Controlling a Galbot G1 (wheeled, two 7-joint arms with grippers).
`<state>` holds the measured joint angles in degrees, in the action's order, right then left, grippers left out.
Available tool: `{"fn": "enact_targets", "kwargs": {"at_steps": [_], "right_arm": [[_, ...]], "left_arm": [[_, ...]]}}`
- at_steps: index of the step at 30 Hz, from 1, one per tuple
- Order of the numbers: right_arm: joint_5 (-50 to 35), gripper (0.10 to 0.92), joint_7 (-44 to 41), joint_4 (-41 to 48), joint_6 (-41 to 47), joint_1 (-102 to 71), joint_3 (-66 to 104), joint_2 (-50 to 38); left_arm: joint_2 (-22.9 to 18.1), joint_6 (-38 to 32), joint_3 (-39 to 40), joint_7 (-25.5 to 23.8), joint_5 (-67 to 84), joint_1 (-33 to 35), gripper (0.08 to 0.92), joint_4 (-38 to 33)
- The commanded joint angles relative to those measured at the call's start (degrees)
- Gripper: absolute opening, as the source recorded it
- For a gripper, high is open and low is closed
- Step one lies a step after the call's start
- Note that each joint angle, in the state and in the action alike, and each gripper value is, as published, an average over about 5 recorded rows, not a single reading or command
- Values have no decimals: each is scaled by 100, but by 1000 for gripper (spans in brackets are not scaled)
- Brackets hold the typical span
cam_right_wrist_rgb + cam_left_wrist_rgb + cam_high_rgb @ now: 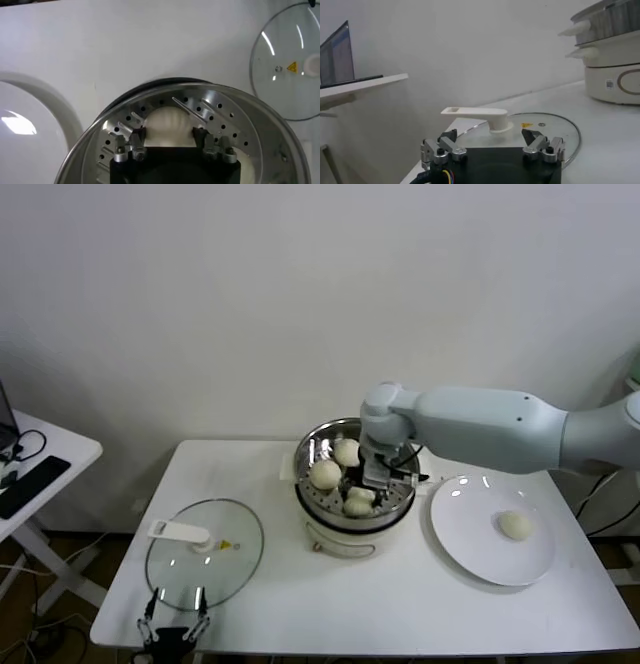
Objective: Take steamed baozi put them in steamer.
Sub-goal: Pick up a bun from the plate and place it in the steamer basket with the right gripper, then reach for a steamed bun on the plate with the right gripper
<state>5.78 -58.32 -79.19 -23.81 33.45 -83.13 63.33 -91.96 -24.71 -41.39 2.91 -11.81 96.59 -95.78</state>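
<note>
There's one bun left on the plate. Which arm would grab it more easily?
Probably the right. Its gripper is over the steamer, beside the plate holding the last bun. The left gripper sits at the table's near edge by the glass lid.

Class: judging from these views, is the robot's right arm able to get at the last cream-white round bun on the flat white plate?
Probably yes. The bun lies alone on the plate, uncovered, beside the shiny steel steamer where the right gripper now hangs, on that arm's own side. Nothing stands between them.

White table (pixel 400 614) with steamer (pixel 345 524), plate (pixel 470 554), lid (pixel 205 554).
</note>
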Motion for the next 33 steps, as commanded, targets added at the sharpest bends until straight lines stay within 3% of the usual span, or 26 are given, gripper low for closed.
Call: {"fn": "enact_targets", "kwargs": {"at_steps": [1,5,17,22,33], "right_arm": [[-263,734,97,176,-289,176,55,49],[-811,810,-9,312,-561,713,-163,-34],[-2648,823,-688,895,-845,1957,-1316,-671],[-2637,823,-916,912,-42,2280,-1882,-1226],[-2543,823,-466,919,1707,1733,-2394,-2626]], "left_arm": [[7,-2,-4,1,-5,10,823,-18],[11,-9,-10,1,-25,30,823,-27],[27,-21,16,3,-63,74,823,-39],[32,-22,30,2,-69,64,823,-32],[41,-28,63,-9,-81,43,823,1]]}}
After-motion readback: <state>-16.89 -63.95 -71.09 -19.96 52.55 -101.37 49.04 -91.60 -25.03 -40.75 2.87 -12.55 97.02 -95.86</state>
